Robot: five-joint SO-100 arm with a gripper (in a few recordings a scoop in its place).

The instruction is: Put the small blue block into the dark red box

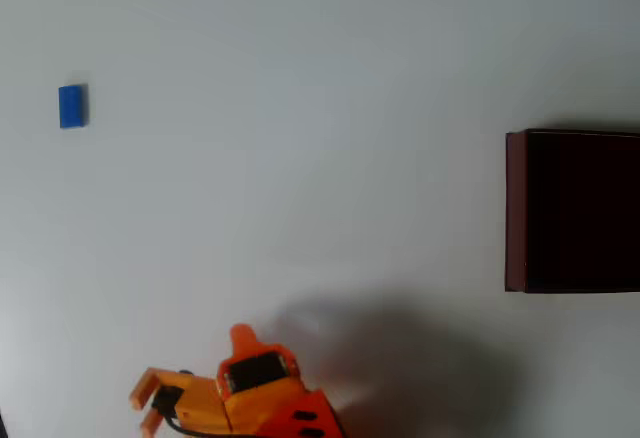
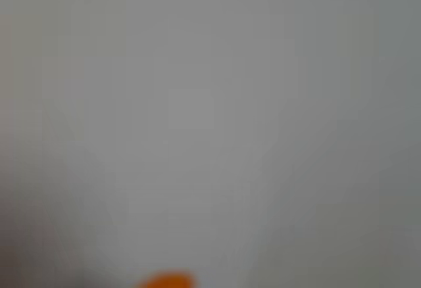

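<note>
Your small blue block lies flat on the white table in the upper left of the overhead view, alone and untouched. The dark red box sits at the right edge of that frame, cut off by the border, well apart from the block. Your gripper is at the bottom of the frame, left of centre, pointing left with its two orange fingers spread and nothing between them.

The pick is not yet begun, and you face a long reach up the frame to the block. The wrist view is a blur of pale table with a sliver of orange at its bottom edge, so it gives you no help in lining up. The block is tiny: come down off-centre and a finger will likely nudge it away instead of straddling it. A weak pinch risks dropping it during the long carry across to the box.
</note>
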